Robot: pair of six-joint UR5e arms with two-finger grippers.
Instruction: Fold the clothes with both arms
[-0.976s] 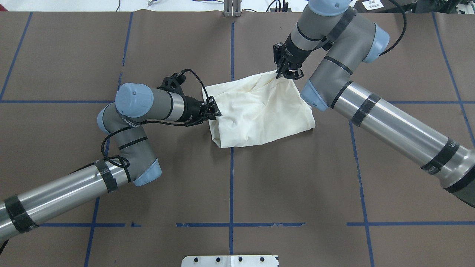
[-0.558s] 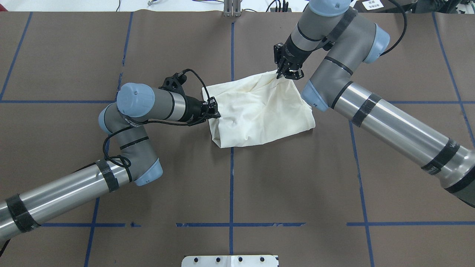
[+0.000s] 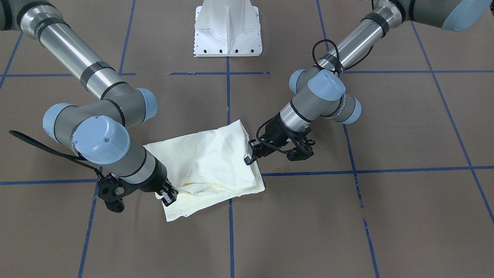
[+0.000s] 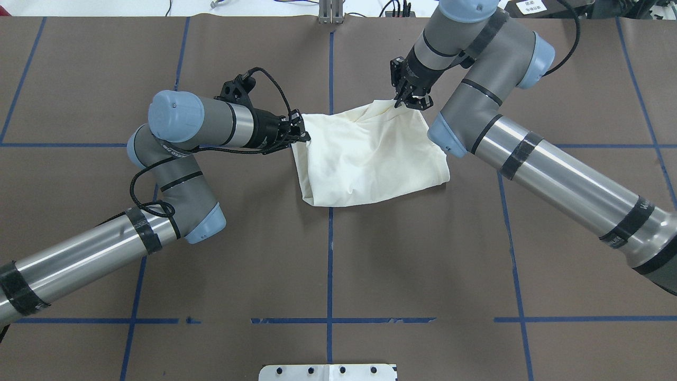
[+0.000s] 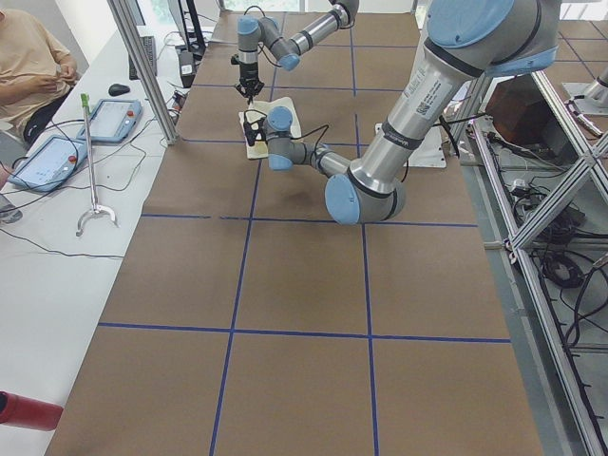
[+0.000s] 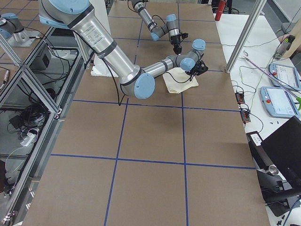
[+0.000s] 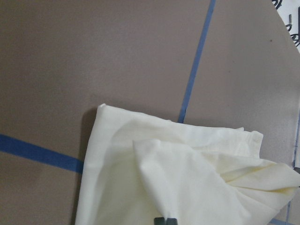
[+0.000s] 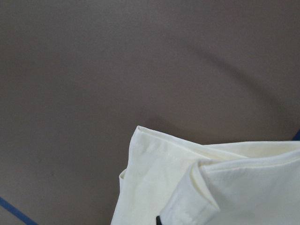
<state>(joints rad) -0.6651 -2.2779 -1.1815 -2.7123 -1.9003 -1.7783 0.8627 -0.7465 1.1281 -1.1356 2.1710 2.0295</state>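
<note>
Shirt: cream, plain-side-up long-sleeved cotton T-shirt [image 4: 370,159], already a compact folded bundle, lying mid-table on the brown paper-covered table w/ blue tape grid [image 4: 423,254], straddling the centre tape line. No print showing in any view.

Left claw: black two-finger left gripper [image 4: 300,133] is at the middle of the bundle's left edge. In the left wrist view you see the fingertips [image 7: 165,220] closed w/ cloth rising up to them, so it's clenched on a top layer of the shirt.

Right claw: black two-finger right gripper [image 4: 410,100] sits on the far-right corner, pointing down. Fabric peaks up into it in the overhead and front views, so it reads as pinching the shirt's edge too.

Cloth btwn grips: far edge drawn up off the table in a shallow ridge; near half lies flat w/ a few creases.

Step in hand: my read, you're mid-fold: top layer already brought to the far side, about to be laid down and let go.

Next move needs: lay the top layer down where it is, then let go together.

Watch: layers are stacked, so a pinch may hold only the top ply and the bundle could open.
</note>
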